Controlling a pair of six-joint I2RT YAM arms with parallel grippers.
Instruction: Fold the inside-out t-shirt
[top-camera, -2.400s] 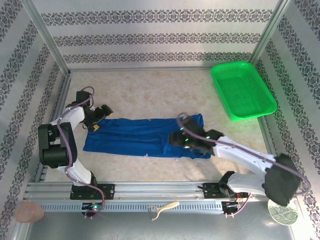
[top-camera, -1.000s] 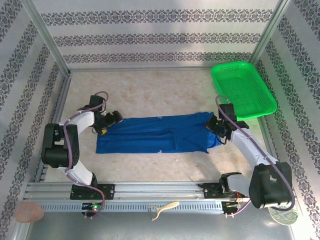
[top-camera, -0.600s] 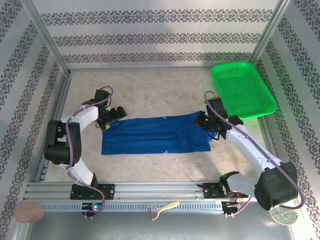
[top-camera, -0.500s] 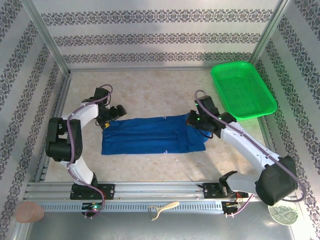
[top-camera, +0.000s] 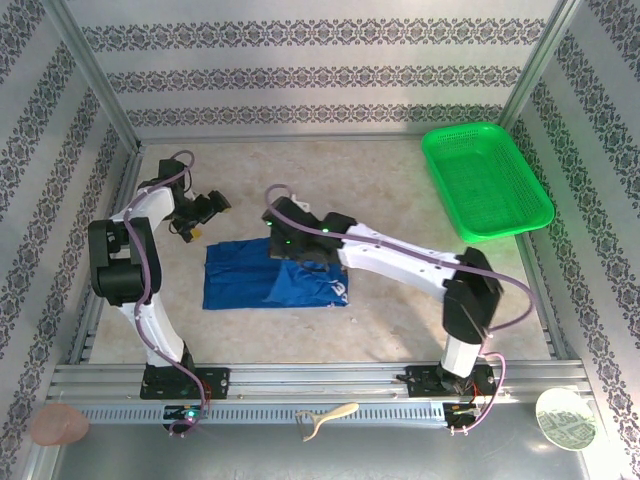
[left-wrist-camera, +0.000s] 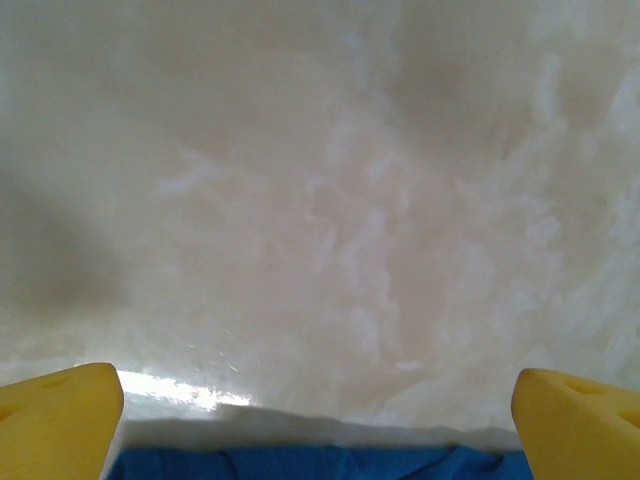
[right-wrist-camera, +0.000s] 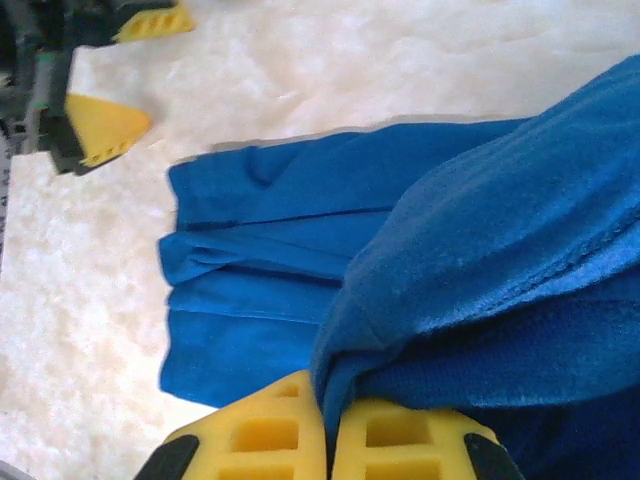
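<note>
two tools: my right tool is pinched tight on a fold of the blue t-shirt, rest lying flat mid-left on the desk. left tool gapes wide, holding nothing, just past the t-shirt's far-left edge.

The tabletop lies bare along the far wall and right of the t-shirt, but the right arm slants across the middle and the green basket blocks the far right corner.
</note>
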